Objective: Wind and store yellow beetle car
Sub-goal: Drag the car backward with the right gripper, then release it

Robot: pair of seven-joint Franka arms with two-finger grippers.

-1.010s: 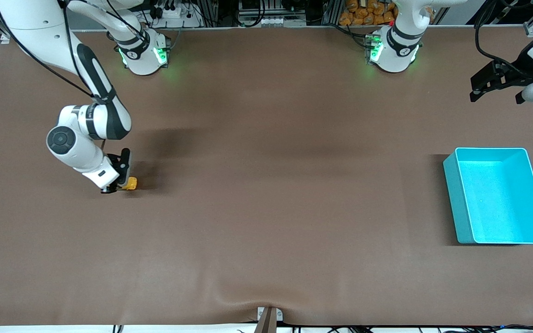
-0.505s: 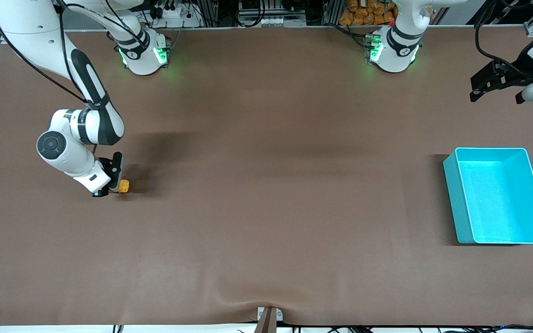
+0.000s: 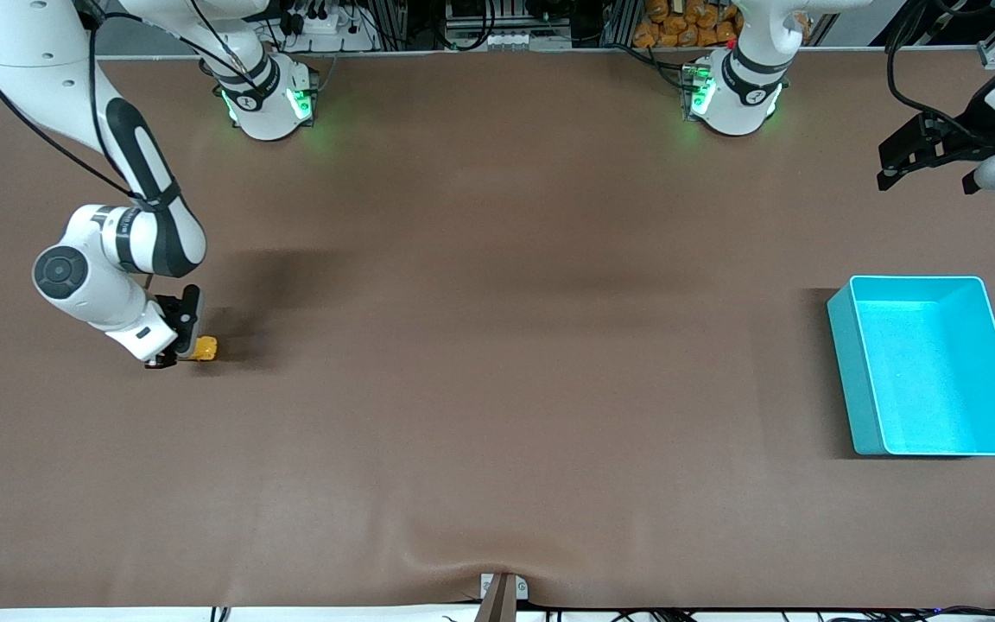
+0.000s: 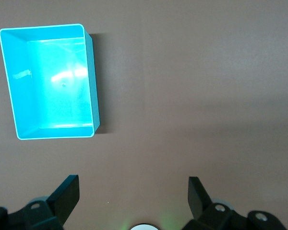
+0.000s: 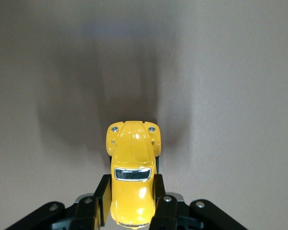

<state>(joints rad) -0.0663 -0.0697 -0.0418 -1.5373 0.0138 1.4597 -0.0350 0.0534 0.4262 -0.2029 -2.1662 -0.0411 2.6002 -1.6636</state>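
Observation:
The yellow beetle car [image 3: 202,348] sits low on the brown table at the right arm's end, clamped between the fingers of my right gripper [image 3: 180,350]. In the right wrist view the car [image 5: 131,172] points away from the wrist, with a black finger [image 5: 102,199] pressed against each side. My left gripper [image 3: 925,160] hangs open and empty, high over the table at the left arm's end, and waits there; its two fingertips [image 4: 67,191] stand wide apart around the gripper's middle [image 4: 133,191]. The turquoise bin [image 3: 929,363] is empty and also shows in the left wrist view [image 4: 50,81].
The brown table cover [image 3: 497,345] is wrinkled at the edge nearest the front camera, by a small metal bracket [image 3: 502,592]. The two arm bases [image 3: 269,99] stand along the table's farthest edge.
My right gripper has dragged the yellow car along the table toward the right arm's end, away from the bin. The left arm has not moved.

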